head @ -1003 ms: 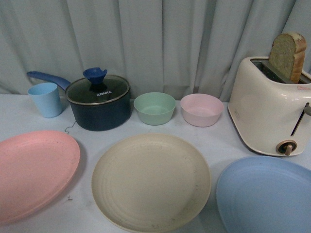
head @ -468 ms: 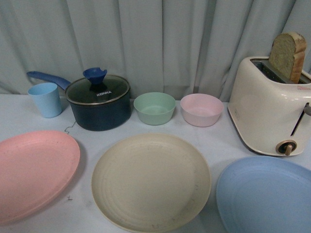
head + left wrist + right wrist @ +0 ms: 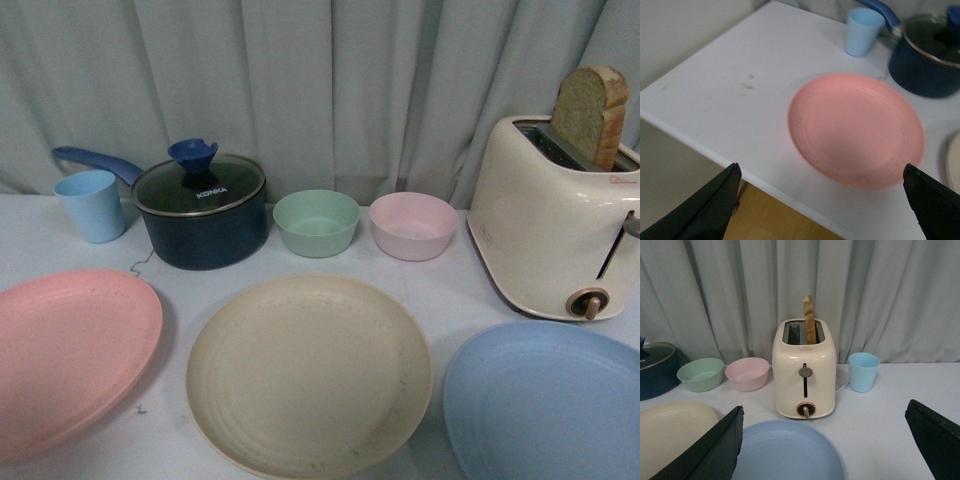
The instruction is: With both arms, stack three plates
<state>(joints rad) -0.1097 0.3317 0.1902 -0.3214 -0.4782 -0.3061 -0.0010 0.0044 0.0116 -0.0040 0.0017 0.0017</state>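
**Front view.** Three plates are laid side by side on the white table (image 3: 455, 290), none overlapping. The pink plate (image 3: 70, 355) is placed at the left, the cream plate (image 3: 308, 372) in the middle and the blue plate (image 3: 545, 400) at the right, partly cut by the frame. Behind them a row is formed by a blue cup (image 3: 92, 205), a lidded dark pot (image 3: 200, 215), a green bowl (image 3: 316, 222) and a pink bowl (image 3: 413, 225). A cream toaster (image 3: 545, 230) holding a bread slice (image 3: 590, 115) is set behind the blue plate. Neither arm is shown in this view.

**Left wrist view.** The left gripper (image 3: 821, 168) is shown above the table with its jaws spread wide and nothing held between them. The pink plate (image 3: 856, 129) is seen lying flat beneath the gap, near the table's edge. The blue cup (image 3: 863, 31) and the pot (image 3: 927, 60) are seen beyond it. A sliver of the cream plate (image 3: 955, 160) is seen at the frame edge.

**Right wrist view.** The right gripper (image 3: 825, 407) is likewise shown wide apart and empty. The blue plate (image 3: 787, 450) is seen between its fingers (image 3: 705, 455), in front of the toaster (image 3: 804, 365). The cream plate (image 3: 672, 432) is seen beside it. The green bowl (image 3: 701, 374) and pink bowl (image 3: 747, 373) are seen further back, and a second blue cup (image 3: 863, 371) stands just beside the toaster.
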